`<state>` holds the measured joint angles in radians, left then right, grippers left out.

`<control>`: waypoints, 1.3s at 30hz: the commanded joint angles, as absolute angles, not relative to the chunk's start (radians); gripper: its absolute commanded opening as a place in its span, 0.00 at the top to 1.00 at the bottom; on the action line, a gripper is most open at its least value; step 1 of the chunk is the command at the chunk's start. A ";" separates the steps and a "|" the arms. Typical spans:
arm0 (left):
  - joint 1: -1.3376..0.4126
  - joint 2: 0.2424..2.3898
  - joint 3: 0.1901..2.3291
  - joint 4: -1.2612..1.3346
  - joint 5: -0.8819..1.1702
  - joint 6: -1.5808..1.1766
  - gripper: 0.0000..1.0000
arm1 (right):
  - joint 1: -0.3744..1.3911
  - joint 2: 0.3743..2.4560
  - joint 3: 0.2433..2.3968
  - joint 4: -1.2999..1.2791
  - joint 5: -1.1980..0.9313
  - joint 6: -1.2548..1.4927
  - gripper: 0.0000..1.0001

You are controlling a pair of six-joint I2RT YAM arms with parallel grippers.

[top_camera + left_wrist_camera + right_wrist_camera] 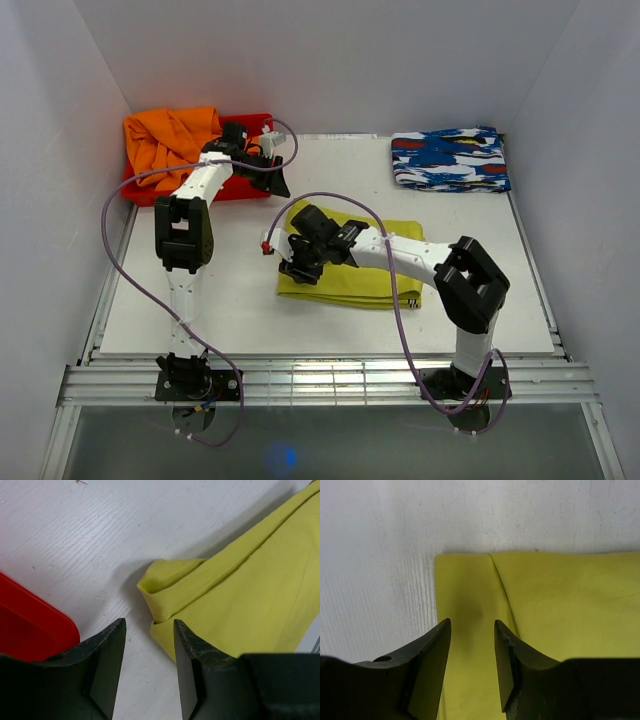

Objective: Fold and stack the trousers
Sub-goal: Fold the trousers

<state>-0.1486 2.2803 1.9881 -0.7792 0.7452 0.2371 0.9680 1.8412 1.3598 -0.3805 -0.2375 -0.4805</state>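
Bare worktop (240, 310) lies open at lower left and centre top. The folded trousers (350, 285) fill the middle; an orange garment (170, 140) blocks upper left, patterned cloth (450, 160) upper right.

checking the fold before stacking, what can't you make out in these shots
Top view: the right gripper covers the left end of the trousers, hiding that edge.
Right wrist view: the trousers run off the right and bottom edges; layers beneath unseen.
Left wrist view: the red tray is cut off at the left edge, contents out of frame.
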 commanded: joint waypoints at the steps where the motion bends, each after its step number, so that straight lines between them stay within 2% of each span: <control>1: -0.124 2.299 2.059 -0.842 0.867 0.278 0.47 | 1.002 1.844 1.410 -0.331 -0.258 -0.462 0.54; 5: -0.109 2.316 2.075 -0.834 0.920 0.236 0.43 | 1.028 1.836 1.390 -0.321 -0.272 -0.468 0.51; 6: -0.107 2.316 2.074 -0.834 0.929 0.245 0.42 | 1.035 1.838 1.376 -0.316 -0.267 -0.474 0.47; 9: -0.107 2.312 2.068 -0.835 0.928 0.259 0.40 | 1.058 1.850 1.352 -0.293 -0.244 -0.495 0.42; 14: -0.103 2.298 2.042 -0.841 0.917 0.265 0.40 | 1.069 1.911 1.335 -0.267 -0.126 -0.529 0.44; 18: -0.098 2.257 1.990 -0.830 0.908 0.275 0.40 | 1.069 1.905 1.266 -0.196 -0.068 -0.567 0.58; 20: -0.095 2.246 1.974 -0.827 0.913 0.291 0.41 | 1.069 1.892 1.223 -0.178 -0.045 -0.592 0.76; 21: -0.094 2.240 1.965 -0.830 0.914 0.304 0.42 | 1.069 1.882 1.204 -0.172 -0.037 -0.601 0.92; 29: -0.095 2.163 1.902 -0.933 0.989 0.538 0.51 | 1.068 1.637 0.956 -0.141 -0.077 -0.735 0.92; 39: -0.145 2.099 1.864 -1.086 1.135 0.814 0.59 | 1.068 1.540 0.819 -0.149 -0.098 -0.785 0.92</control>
